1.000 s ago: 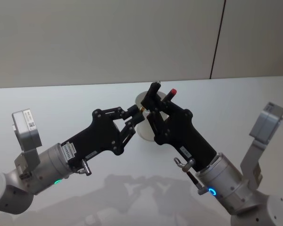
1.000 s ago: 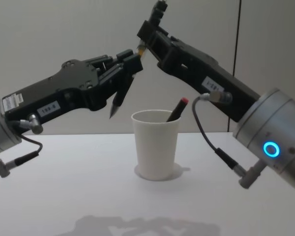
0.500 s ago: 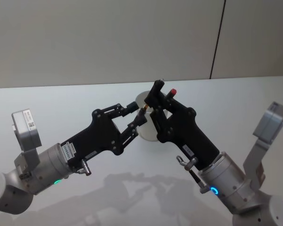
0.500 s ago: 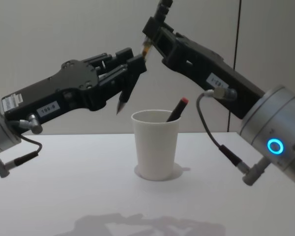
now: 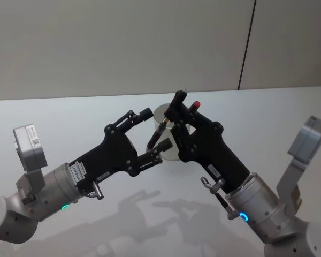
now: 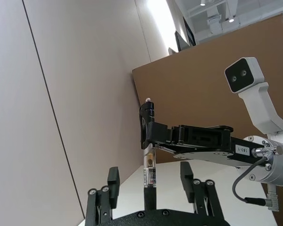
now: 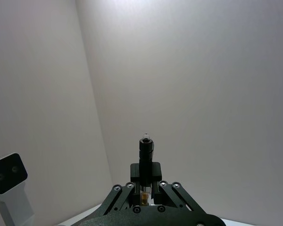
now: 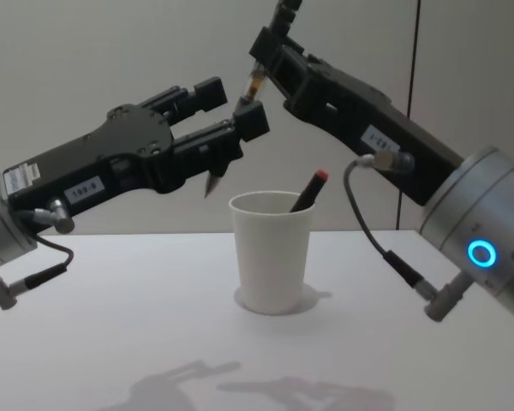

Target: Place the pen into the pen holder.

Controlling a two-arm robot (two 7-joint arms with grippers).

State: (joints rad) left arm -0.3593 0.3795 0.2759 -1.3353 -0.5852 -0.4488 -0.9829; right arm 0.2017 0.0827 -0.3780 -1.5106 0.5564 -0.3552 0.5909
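Right pincer [image 8: 259, 64] gripping slim pen [image 8: 240, 120], left pincer [image 8: 231, 107] spread, tapered white pen holder [image 8: 271, 250]

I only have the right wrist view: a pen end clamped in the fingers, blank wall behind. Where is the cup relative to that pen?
Observer: The cup stands below. In the chest view the pen slants down, and its tip hangs just left of the rim, not over the opening.
Operator: Is the left gripper touching it?
Observer: No. The left gripper is open with a finger on either side of the pen, so the right gripper alone holds it.
Operator: Anything in the cup?
Observer: A red-capped pen leans inside.
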